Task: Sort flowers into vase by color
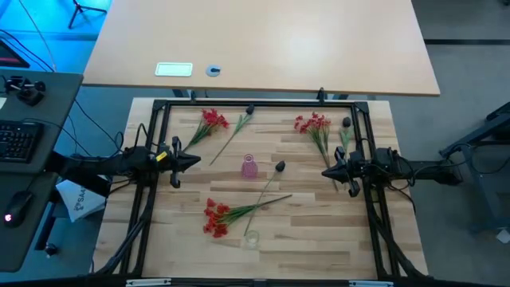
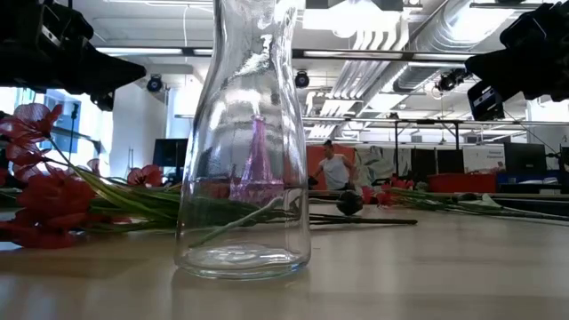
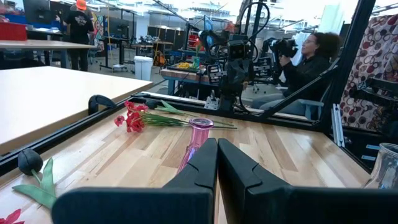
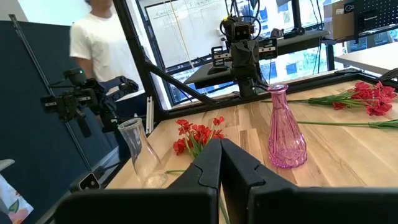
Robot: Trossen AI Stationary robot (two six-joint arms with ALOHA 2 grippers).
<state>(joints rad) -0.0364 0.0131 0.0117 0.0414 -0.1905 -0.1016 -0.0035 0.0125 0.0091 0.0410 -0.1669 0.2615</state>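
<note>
- The wooden table is butcher-block, pale planks in strips, fenced by a black metal frame.
- A pink vase of ribbed glass, narrow-necked and bulbous at the base, stands upright near the middle, empty.
- A clear glass carafe stands upright at the near edge; in the low view it fills the foreground and blocks much of the table behind it.
- One red flower bunch lies at the far left, a second red bunch at the far right, and a third red bunch lies just beside the carafe, its green stalks running toward the centre.
- One dark bloom lies by the far rail, its stalk slanting toward the near left; a second dark bloom lies near the pink vase on its right.
- A third dark bloom seems to lie at the far right, though it is small and hard to make out.
- The left gripper hangs over the table's left side, fingers pressed together, holding nothing.
- The right gripper hangs opposite on the right, near the stalks of the second red bunch, fingers also together and empty.
- Beyond the frame, a larger tan tabletop and people in the room behind.
</note>
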